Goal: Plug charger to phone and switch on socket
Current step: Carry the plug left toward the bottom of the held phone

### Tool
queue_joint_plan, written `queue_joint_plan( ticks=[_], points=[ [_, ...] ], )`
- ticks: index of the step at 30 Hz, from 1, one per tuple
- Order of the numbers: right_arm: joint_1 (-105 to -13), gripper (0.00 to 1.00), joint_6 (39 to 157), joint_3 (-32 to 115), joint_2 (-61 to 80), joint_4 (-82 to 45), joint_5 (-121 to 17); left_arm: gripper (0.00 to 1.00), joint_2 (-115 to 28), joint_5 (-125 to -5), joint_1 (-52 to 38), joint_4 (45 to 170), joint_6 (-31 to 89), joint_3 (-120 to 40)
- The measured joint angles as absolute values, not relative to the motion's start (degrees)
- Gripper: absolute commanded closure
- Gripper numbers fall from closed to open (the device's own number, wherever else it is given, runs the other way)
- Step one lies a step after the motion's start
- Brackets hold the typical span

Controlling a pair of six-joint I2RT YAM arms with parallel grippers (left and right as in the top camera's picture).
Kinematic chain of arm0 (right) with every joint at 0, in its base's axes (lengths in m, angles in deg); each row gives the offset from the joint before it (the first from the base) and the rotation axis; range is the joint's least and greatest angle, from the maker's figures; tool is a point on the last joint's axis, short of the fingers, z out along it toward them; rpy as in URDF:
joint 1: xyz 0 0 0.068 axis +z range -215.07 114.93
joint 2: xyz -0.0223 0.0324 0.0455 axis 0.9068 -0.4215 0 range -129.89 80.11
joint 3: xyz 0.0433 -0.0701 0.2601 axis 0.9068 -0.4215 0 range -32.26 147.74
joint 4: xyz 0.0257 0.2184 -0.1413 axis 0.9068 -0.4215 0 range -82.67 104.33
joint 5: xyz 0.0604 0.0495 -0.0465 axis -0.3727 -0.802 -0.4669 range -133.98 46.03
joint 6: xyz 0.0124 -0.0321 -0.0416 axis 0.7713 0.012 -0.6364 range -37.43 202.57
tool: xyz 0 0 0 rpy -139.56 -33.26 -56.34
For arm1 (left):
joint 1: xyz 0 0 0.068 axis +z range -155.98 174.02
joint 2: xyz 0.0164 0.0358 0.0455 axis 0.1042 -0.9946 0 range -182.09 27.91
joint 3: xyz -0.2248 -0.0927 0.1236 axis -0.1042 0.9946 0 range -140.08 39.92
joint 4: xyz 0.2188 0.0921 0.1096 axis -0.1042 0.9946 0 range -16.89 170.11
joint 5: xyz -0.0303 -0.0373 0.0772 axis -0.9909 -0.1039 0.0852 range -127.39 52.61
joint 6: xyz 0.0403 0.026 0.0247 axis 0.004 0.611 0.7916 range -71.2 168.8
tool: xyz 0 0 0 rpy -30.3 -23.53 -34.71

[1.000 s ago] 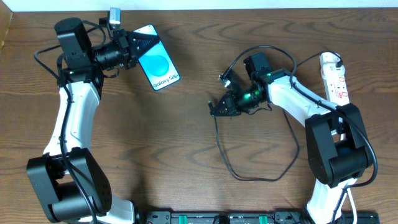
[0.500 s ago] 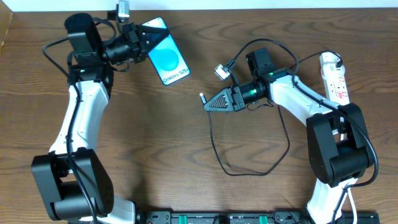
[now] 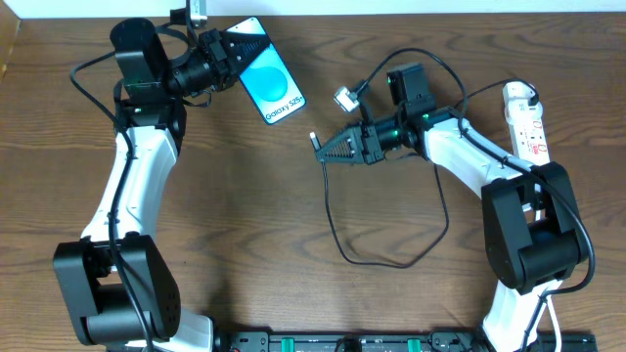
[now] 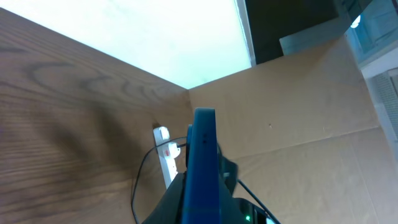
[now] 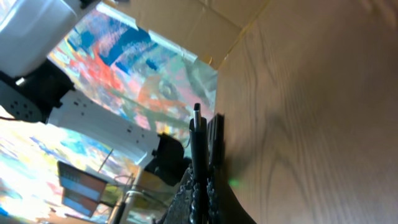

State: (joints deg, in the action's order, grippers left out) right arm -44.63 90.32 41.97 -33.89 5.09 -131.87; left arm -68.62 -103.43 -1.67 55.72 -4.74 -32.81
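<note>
My left gripper (image 3: 238, 61) is shut on the top end of the phone (image 3: 270, 85) and holds it in the air at the back, just left of the middle. Its blue screen faces up, its free bottom end points toward the right arm. In the left wrist view the phone (image 4: 202, 168) shows edge-on. My right gripper (image 3: 328, 153) is shut on the charger near its plug tip (image 3: 314, 142), which points left toward the phone with a gap between them. The cable (image 3: 386, 256) loops down over the table. In the right wrist view the plug (image 5: 197, 140) sticks out between the fingers. The white socket (image 3: 523, 120) lies at the far right.
The socket also shows in the left wrist view (image 4: 165, 154). A small silver connector (image 3: 344, 96) on the right arm's own wiring hangs above the right gripper. A cardboard wall (image 4: 298, 118) stands beyond the table's right side. The table's back edge (image 3: 391, 14) runs close behind the phone.
My left gripper has carried the phone up and to the right. My right gripper has lifted the charger plug up and left, turning it level toward the phone; the gap between them has shrunk.
</note>
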Motion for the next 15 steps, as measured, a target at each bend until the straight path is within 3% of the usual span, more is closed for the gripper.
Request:
queue_joint_plan(
  ticks=[7, 15],
  points=[
    [-42.2, 0.99, 104.0, 42.0, -33.9, 23.8, -132.3, 0.93, -68.6, -103.5, -1.7, 55.7, -3.9, -32.8],
    [-39.0, 0.99, 113.4, 42.0, -33.9, 28.6, -132.4, 0.93, -68.6, -104.7, -1.7, 55.7, -3.9, -32.8]
  ],
)
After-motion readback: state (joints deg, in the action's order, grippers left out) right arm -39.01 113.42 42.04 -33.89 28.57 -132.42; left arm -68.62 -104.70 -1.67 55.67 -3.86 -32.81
